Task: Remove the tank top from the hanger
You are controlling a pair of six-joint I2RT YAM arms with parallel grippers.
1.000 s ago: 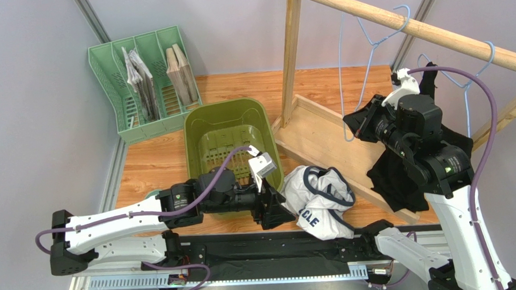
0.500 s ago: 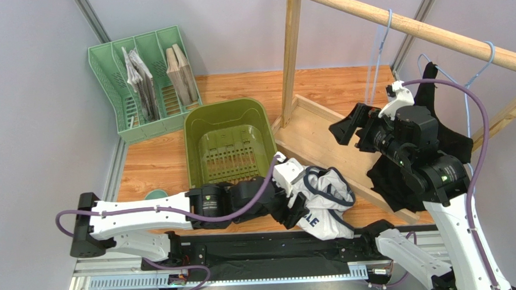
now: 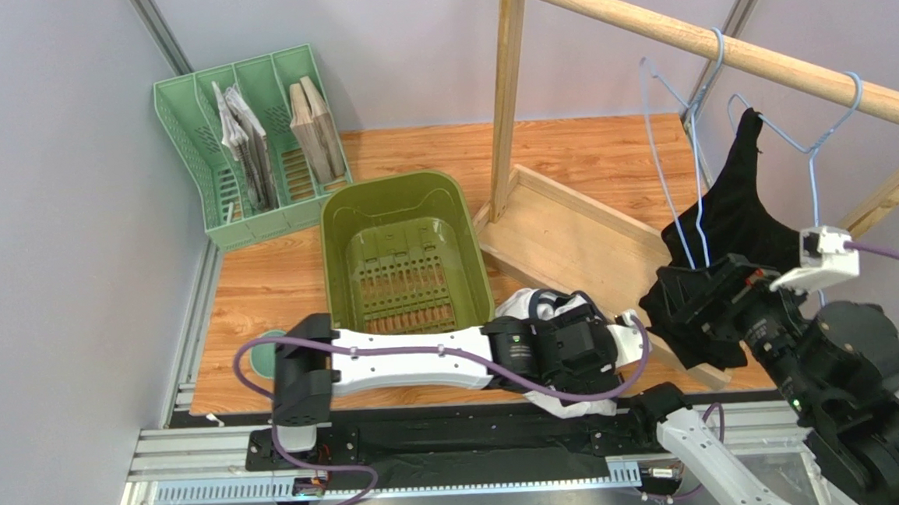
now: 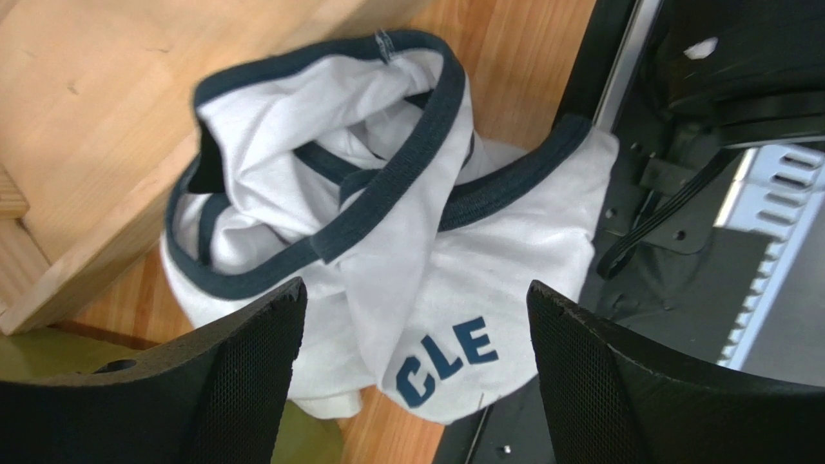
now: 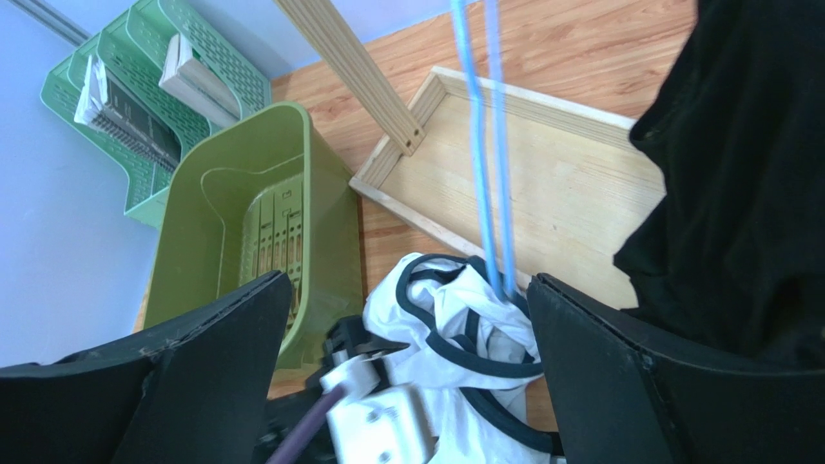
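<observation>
The white tank top [image 4: 387,203], navy-trimmed and lettered "CLE", lies crumpled on the table's near edge against the wooden rack base. My left gripper [image 4: 414,287] hovers open just above it, its jaws on either side of the cloth without touching. In the top view the left arm covers most of the tank top [image 3: 536,303]. The bare blue hanger [image 3: 677,157] dangles from the wooden rail [image 3: 639,18]. My right gripper [image 5: 409,278] is open and empty, low at the near right, with the hanger's wires [image 5: 489,145] in front of it.
A black garment [image 3: 736,217] hangs on a second blue hanger [image 3: 814,148] to the right. The olive basket [image 3: 399,203] stands left of the rack's wooden base tray [image 3: 559,240]. A green file rack [image 3: 254,142] with papers sits at the back left.
My right gripper opened, let go of the blue hanger and drew back toward the near right; the hanger swung back under the rail. My left arm reached right over the tank top and opened wider.
</observation>
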